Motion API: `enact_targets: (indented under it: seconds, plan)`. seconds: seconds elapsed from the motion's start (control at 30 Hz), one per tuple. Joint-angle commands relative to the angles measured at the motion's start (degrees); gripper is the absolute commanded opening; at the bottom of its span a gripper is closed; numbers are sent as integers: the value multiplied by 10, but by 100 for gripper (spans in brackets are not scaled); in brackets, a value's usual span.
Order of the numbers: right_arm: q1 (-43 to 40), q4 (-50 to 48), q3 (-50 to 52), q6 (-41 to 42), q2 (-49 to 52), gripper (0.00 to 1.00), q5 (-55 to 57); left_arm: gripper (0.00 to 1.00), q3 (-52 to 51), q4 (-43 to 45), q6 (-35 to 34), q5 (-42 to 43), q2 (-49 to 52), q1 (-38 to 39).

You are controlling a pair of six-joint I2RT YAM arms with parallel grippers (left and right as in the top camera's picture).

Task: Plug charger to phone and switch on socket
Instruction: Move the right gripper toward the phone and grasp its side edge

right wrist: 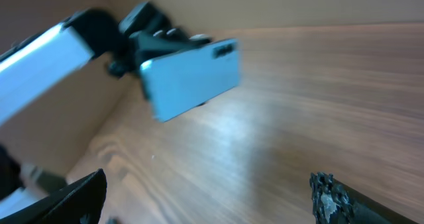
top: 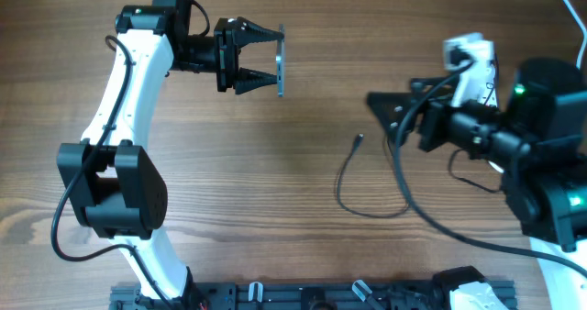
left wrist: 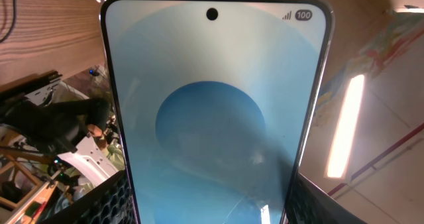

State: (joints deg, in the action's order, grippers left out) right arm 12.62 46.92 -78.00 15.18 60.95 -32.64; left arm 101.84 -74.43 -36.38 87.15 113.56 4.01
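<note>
Overhead, left pincer (top: pixel 273 51) clamping phone (top: pixel 281 83) edges, charger (top: pixel 338 191) well apart

The phone (top: pixel 280 60) stands on edge aloft, charger (top: pixel 340 187) looped near socket (top: pixel 469 51).

1. Overhead: bright, even light on the wooden table (top: pixel 275 218); shadows faint, focus sharp.
2. Left wrist: a ceiling light strip (left wrist: pixel 346 126) glares; the phone (left wrist: pixel 212 118) screen carries soft reflections.
3. Right wrist: hazy, blurred throughout.
</note>
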Motion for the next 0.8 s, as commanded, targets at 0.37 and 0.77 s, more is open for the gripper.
enact_targets:
  seconds: [0.37,0.77]
  plan:
    - [256,200,-263,2,201,100,343,60,2,0,-2,30,-15,-2]
    - [263,149,-263,135,238,97,270,60,2,0,-6,-19,-15,-2]
